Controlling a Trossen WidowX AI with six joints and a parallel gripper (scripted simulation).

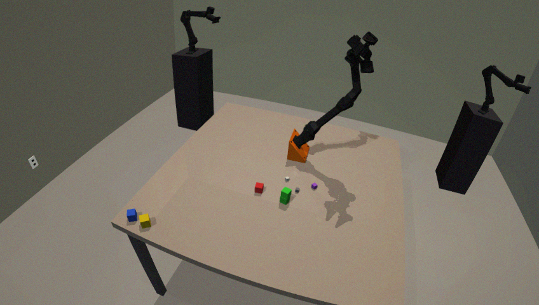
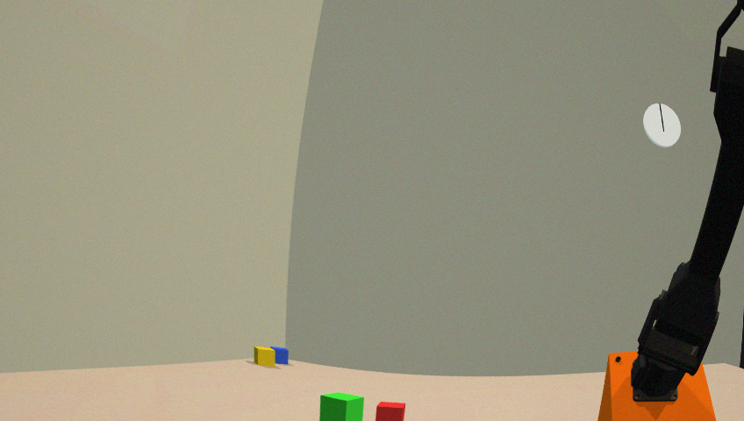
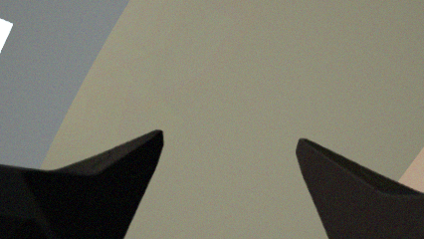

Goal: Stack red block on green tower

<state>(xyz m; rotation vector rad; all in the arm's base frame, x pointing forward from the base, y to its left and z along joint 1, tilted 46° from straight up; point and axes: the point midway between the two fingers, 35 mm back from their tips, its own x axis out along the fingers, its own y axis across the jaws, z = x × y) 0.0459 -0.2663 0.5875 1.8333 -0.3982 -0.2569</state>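
Grey-green walls, tan table (image 1: 234,241). Red block (image 1: 259,187) on table, just left of green tower (image 1: 285,195), apart from it. Gripper (image 3: 229,144) high above, far from block, well behind it. Fingers spread wide, nothing between, only wall beyond. Arm (image 1: 340,105) rises steeply from orange base (image 1: 297,149), wrist bent at top.

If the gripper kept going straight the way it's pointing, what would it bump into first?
Probably only the wall. The open gripper is raised high, aimed away from the blocks, with nothing between its fingers; depth is hard to judge.
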